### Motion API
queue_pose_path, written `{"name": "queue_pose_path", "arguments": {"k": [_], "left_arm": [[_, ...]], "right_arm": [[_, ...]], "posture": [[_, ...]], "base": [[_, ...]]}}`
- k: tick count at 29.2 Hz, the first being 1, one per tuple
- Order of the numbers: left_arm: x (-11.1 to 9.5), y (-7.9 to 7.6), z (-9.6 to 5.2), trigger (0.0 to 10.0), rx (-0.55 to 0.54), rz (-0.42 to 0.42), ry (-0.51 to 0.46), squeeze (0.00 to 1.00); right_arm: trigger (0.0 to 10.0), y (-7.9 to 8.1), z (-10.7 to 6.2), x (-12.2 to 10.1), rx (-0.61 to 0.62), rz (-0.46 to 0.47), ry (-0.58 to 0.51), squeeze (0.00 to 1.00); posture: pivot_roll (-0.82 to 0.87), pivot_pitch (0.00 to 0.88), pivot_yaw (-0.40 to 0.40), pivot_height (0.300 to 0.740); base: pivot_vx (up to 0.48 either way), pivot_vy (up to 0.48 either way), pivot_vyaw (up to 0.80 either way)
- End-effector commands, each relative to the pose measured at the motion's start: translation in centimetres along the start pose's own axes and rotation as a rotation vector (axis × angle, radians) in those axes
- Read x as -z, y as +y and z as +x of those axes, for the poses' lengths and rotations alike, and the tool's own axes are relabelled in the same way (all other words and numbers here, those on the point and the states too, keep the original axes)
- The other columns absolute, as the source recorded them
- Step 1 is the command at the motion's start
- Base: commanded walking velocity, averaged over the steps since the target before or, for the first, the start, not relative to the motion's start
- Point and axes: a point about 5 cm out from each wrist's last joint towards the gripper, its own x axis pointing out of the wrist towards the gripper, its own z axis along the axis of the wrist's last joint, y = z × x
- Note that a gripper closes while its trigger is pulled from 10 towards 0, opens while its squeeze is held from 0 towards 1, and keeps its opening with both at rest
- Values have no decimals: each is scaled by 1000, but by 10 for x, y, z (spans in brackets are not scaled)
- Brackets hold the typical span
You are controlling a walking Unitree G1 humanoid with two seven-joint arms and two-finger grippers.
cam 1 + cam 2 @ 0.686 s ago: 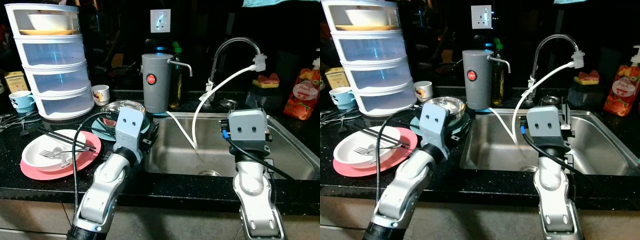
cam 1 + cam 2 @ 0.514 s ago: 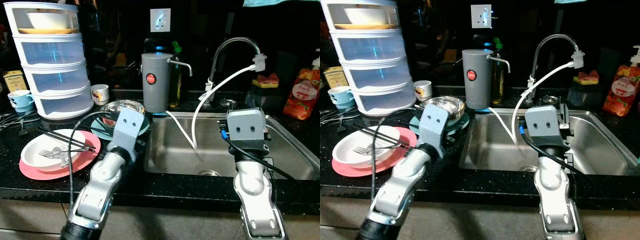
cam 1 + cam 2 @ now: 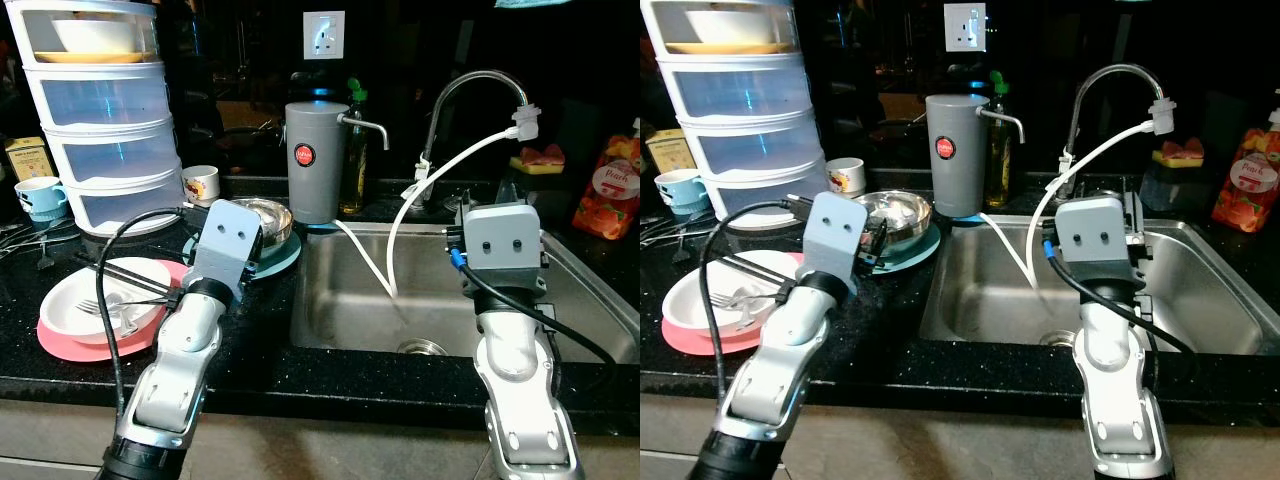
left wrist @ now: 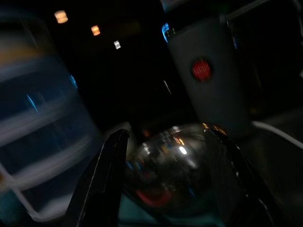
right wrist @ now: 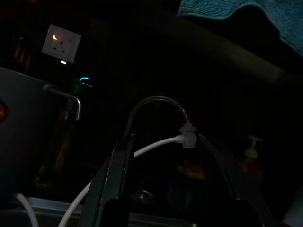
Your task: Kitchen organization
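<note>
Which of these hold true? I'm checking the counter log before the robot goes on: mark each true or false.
1. The steel bowl sits on a teal plate. True.
2. The left hand is shut on the bowl. False: its fingers are open, the bowl ahead between them.
3. A fork lies in the white bowl on the pink plate. True.
4. The sink is full of dishes. False: no dishes are seen in it.

Silver jointed arms, grey boxy wrists, black cables, blue connector
</note>
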Motion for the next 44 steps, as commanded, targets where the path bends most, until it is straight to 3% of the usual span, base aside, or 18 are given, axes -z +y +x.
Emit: {"name": "queue_pose_path", "arguments": {"k": [1,3,4,5,7,9,19,21,24,27,28,31,32,33,38,39,40,44], "left_arm": [[-11,0,1,10000,3,20,-86,51],[-12,-1,2,10000,12,0,-102,75],[-10,-1,8,10000,22,-114,-65,0],[-10,-1,8,10000,22,-114,-65,0],[-6,-3,23,10000,57,-163,-1,0],[-6,-3,39,10000,113,-164,20,0],[8,-6,57,10000,247,-147,139,0],[10,-4,60,10000,243,-153,152,0],[10,12,71,10000,110,-251,159,0],[11,14,71,10000,87,-296,162,0],[20,1,59,10000,91,-400,178,1000],[20,1,59,10000,91,-400,178,1000],[34,-15,44,10000,69,-504,223,1000],[38,-20,41,10000,56,-530,239,1000],[43,-24,44,10000,17,-560,247,1000],[42,-25,48,10000,-6,-574,235,776],[40,-24,56,10000,-40,-593,223,0],[39,-22,65,10000,-76,-602,228,0]], "right_arm": [[10000,0,2,-6,-3,10,-28,0],[10000,1,2,-6,-7,11,-32,0],[10000,2,3,-8,-11,12,-37,0],[10000,2,3,-8,-11,12,-37,0],[10000,2,5,-9,-11,13,-43,0],[10000,1,7,-11,-7,15,-51,0],[10000,-3,4,-11,24,18,-42,0],[10000,-3,3,-11,28,19,-41,0],[10000,-4,2,-10,34,18,-40,0],[10000,-5,2,-10,36,17,-39,0],[10000,-5,0,-10,38,15,-34,0],[10000,-5,0,-10,38,15,-34,0],[10000,-4,0,-9,32,17,-31,0],[10000,-4,0,-9,29,19,-30,0],[10000,-2,1,-9,17,24,-32,0],[10000,-1,2,-9,8,28,-33,0],[10000,1,2,-10,-4,33,-35,0],[10000,4,2,-11,-18,41,-37,0]], "posture": [[13,0,-29,740],[12,0,-27,740],[12,0,-27,740],[12,0,-27,740],[10,0,-24,740],[4,0,-17,740],[-14,0,15,740],[-14,0,15,740],[-19,0,25,740],[-20,0,29,740],[-23,0,30,740],[-23,0,30,740],[-19,0,16,740],[-19,0,16,740],[-11,0,-3,740],[-9,0,-6,740],[-9,0,-10,740],[-13,0,-11,740]], "base": [[0,0,0],[0,0,0],[0,0,0],[0,0,0],[0,0,0],[0,0,0],[0,0,0],[0,0,0],[0,0,0],[0,0,0],[0,0,0],[0,0,0],[0,0,0],[0,0,0],[0,0,0],[0,0,0],[0,0,0],[0,0,0]]}}
